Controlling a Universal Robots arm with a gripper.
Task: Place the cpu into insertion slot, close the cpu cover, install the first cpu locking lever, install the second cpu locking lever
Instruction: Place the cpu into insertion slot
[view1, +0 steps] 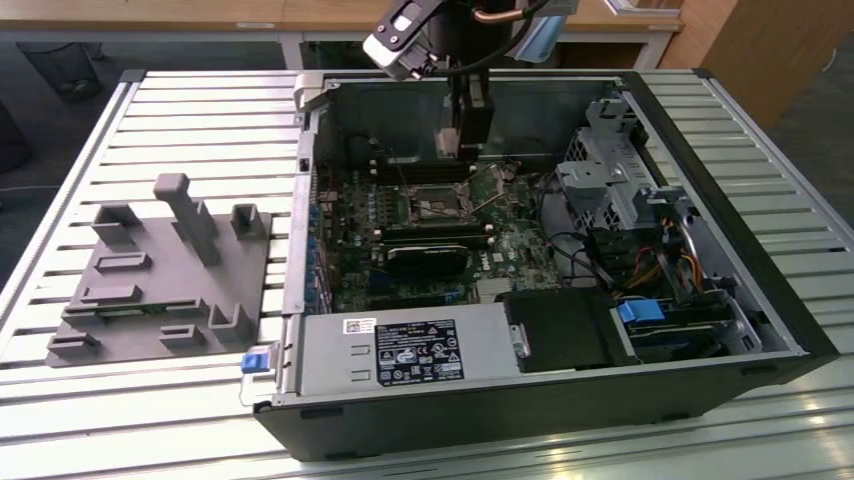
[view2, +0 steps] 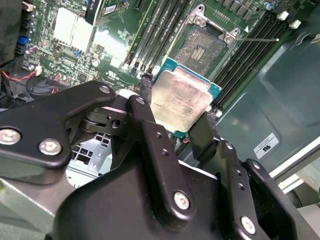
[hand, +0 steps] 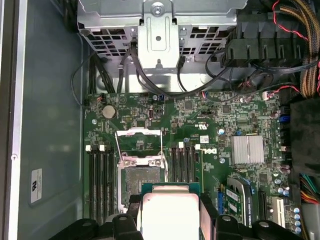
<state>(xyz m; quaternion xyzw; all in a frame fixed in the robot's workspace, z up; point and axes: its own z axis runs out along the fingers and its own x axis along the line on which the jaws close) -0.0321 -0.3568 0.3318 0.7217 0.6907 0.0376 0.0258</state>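
Hand grips cpu; insertion slot lies uncovered.

Slatted silver tabletop, pale wooden desks behind, grey floor alongside.

The cpu is clamped by two opposite edges between the black fingers of the gripper, with its silvery top turned to the camera. Just beyond it, the insertion slot is seen uncovered on the green motherboard. The slot is flanked on both sides by long black memory slots.
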